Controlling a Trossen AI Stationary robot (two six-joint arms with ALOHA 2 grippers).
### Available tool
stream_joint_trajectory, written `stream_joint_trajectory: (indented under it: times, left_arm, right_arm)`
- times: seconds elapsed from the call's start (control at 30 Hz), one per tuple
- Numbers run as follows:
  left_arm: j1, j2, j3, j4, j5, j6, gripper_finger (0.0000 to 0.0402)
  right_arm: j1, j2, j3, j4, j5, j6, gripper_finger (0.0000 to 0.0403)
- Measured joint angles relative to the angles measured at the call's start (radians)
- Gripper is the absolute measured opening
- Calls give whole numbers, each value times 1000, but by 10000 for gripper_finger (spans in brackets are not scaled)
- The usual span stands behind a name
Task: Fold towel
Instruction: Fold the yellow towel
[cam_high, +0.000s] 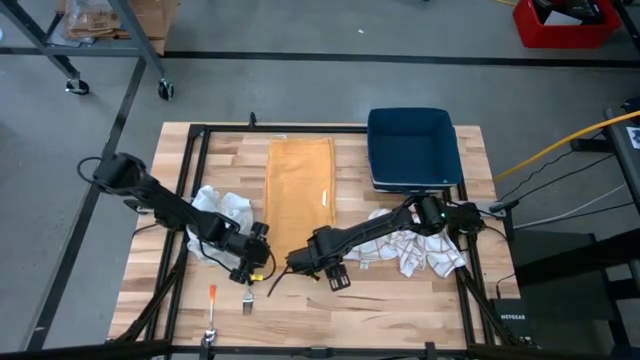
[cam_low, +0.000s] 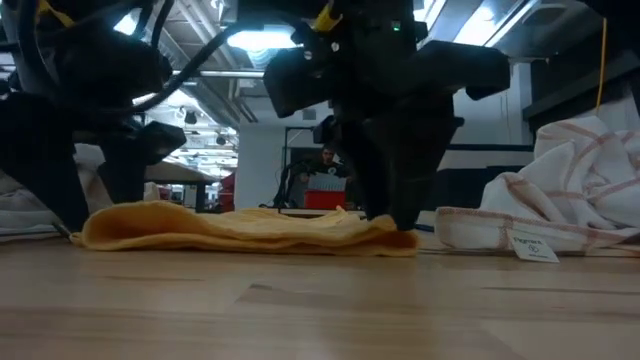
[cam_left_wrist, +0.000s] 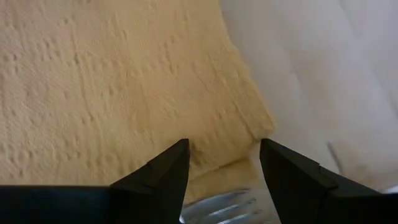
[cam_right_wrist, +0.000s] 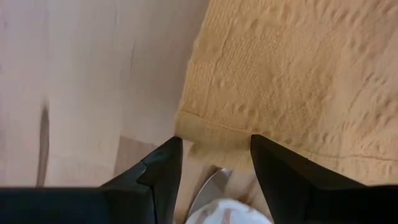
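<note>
left gripper (cam_high: 258, 262): hovering low, dark fingers (cam_left_wrist: 163, 174) standing apart
right gripper (cam_high: 318, 262): hovering low, fingers spread

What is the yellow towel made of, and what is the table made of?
The yellow folded towel looks like soft woven cloth: its surface is bumpy and textured, with a stitched hem. The pale wooden table looks like smooth plank wood, showing grain lines and joined strips.

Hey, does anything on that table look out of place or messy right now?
Yes. Two crumpled white cloths lie in heaps, one left of the yellow towel and one to its right, and a fork and an orange-handled tool lie near the front edge. The towel itself lies flat and straight.
</note>
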Motion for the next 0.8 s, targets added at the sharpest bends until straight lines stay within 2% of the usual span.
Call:
stream_joint_trajectory:
  times: [0.4,0.6,0.8]
  left_arm:
    - [0,91,3,36,-8,-56,179]
    - [-1,92,2,34,-14,-98,122]
    - [-2,87,2,37,-18,-130,38]
  right_arm:
    - [0,55,4,59,4,2,195]
    - [0,69,5,60,1,3,172]
    - [0,72,5,55,5,36,85]
